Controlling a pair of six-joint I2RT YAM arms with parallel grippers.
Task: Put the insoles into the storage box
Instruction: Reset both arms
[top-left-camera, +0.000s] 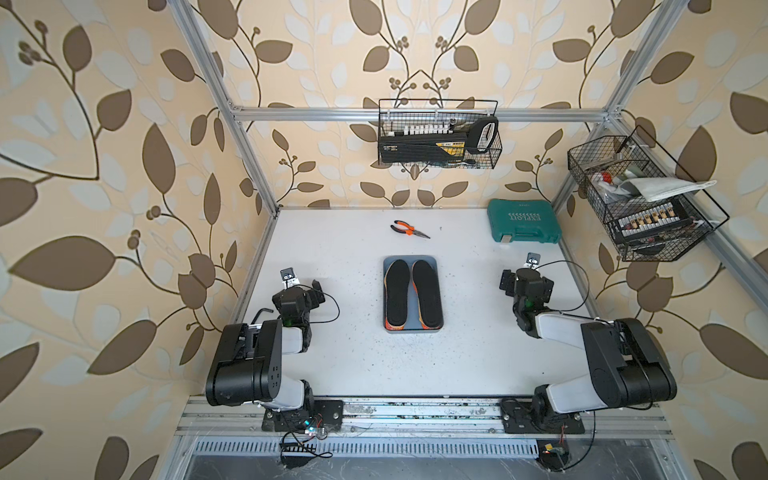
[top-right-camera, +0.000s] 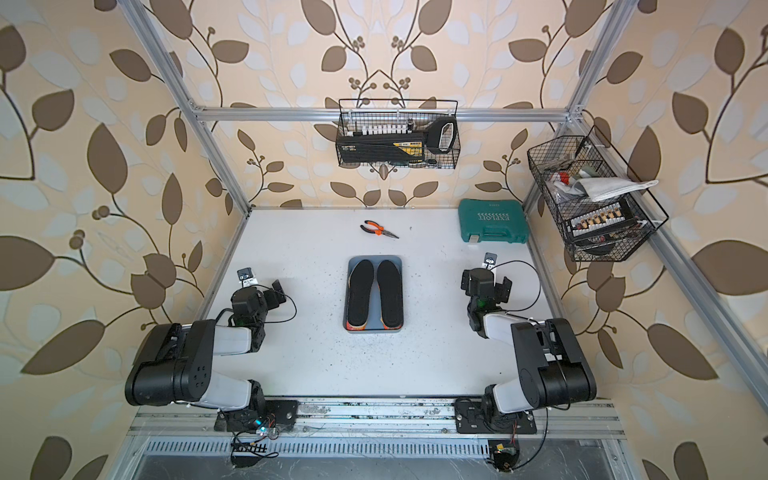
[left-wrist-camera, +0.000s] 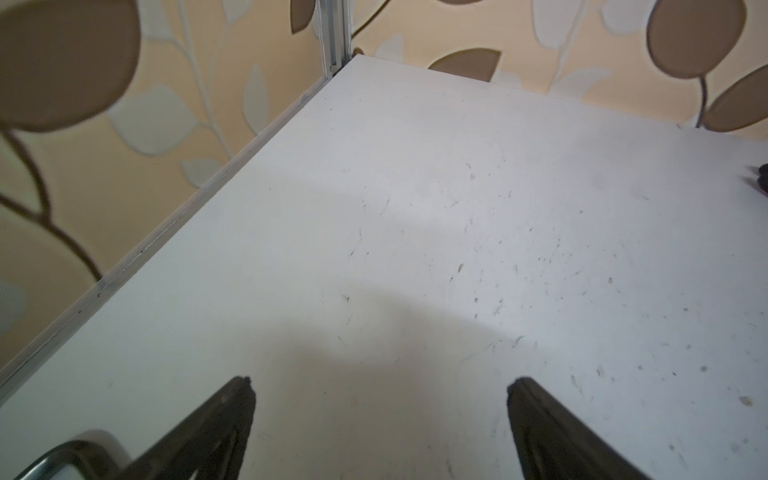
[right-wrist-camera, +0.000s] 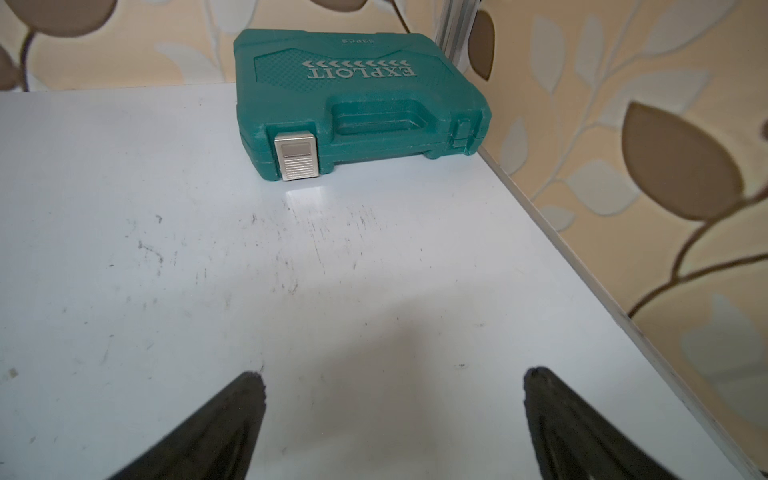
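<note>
The blue-grey storage box (top-left-camera: 409, 259) (top-right-camera: 375, 259) lies mid-table in both top views. In it, side by side, rest two black insoles (top-left-camera: 397, 293) (top-left-camera: 427, 293) (top-right-camera: 360, 293) on top of others. Of those others only the orange-red edges (top-left-camera: 394, 325) show. My left gripper (top-left-camera: 301, 286) (top-right-camera: 262, 287) (left-wrist-camera: 380, 384) is open to the left of the box, over bare table, with nothing between its fingers. My right gripper (top-left-camera: 527, 279) (top-right-camera: 486, 279) (right-wrist-camera: 395, 376) is open to the right of the box, also holding nothing.
Orange-handled pliers (top-left-camera: 409, 230) lie behind the box. A green tool case (top-left-camera: 523, 220) (right-wrist-camera: 357, 99) sits in the far right corner. Black wire baskets hang on the back frame (top-left-camera: 438, 137) and the right frame (top-left-camera: 640, 199). Walls close in the table's sides.
</note>
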